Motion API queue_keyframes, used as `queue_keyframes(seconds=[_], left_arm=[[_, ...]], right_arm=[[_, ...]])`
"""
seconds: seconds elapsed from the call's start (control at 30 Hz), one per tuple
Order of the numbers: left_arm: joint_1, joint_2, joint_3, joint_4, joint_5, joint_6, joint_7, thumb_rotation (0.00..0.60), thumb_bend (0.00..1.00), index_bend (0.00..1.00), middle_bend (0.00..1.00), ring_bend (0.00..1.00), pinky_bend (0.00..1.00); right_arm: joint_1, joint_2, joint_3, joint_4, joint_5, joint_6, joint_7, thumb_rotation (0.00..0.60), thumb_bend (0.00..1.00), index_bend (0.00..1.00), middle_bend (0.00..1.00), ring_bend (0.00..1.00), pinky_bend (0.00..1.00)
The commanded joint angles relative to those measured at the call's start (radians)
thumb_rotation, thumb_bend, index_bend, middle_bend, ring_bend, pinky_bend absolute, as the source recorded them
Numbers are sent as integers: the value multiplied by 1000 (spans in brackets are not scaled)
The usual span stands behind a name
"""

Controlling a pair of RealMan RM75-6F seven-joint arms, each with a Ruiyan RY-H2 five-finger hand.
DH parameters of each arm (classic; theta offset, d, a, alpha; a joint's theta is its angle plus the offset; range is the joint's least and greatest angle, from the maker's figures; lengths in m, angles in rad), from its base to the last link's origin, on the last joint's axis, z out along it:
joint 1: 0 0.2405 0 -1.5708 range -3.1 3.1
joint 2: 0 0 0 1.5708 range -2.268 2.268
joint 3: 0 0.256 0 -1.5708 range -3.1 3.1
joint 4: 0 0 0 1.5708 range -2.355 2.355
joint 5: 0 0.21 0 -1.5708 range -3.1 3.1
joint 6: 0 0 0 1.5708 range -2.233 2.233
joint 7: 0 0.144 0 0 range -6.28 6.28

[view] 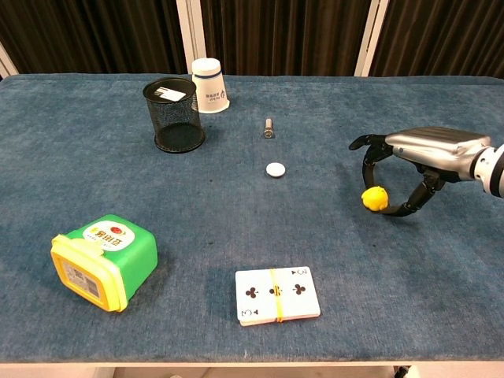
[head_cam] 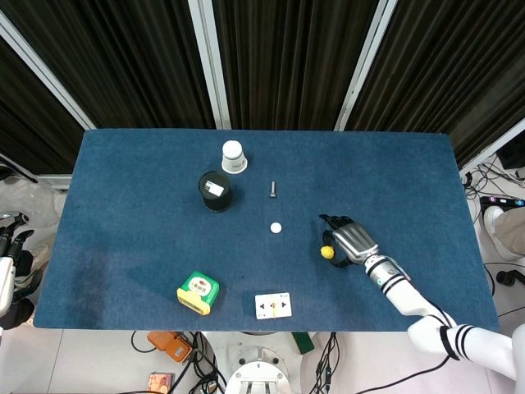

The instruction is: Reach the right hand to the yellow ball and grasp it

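The small yellow ball point(view: 374, 198) lies on the blue table cloth point(view: 236, 220) at the right. My right hand point(view: 409, 161) arches over it, fingers point(view: 367, 169) coming down on its far left side and the thumb reaching in from the near right. The ball sits between them, still on the cloth; a firm grip does not show. In the head view the same ball point(head_cam: 327, 252) lies just left of the right hand point(head_cam: 349, 240). My left hand point(head_cam: 11, 250) hangs off the table's left edge, fingers apart and holding nothing.
A white disc point(view: 274, 168) and a small bolt point(view: 268, 126) lie left of the ball. A black mesh cup point(view: 175, 115) and a white paper cup point(view: 209, 85) stand at the back. A green-and-yellow box point(view: 102, 261) and a card deck point(view: 277, 293) sit near the front edge.
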Motion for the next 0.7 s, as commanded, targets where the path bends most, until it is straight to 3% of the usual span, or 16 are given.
queue_keyframes(seconds=[0.03,0.4,0.7], left_arm=[[0,0,0,0,1,0,0,600,295,168,47,64,174],[1,0,2,-2,-1,-1,6,600,295,169,47,65,174],[2,-1,3,-5,0,2,14,600,295,168,47,64,174]], right_arm=[[-5,10,4,-11,-4,18,14,600,443,581,121,198,221],[-93,102,38,-121,-119,321,143,600,443,581,121,212,224],[-114,200,46,-197,-158,390,168,600,443,577,121,214,225]])
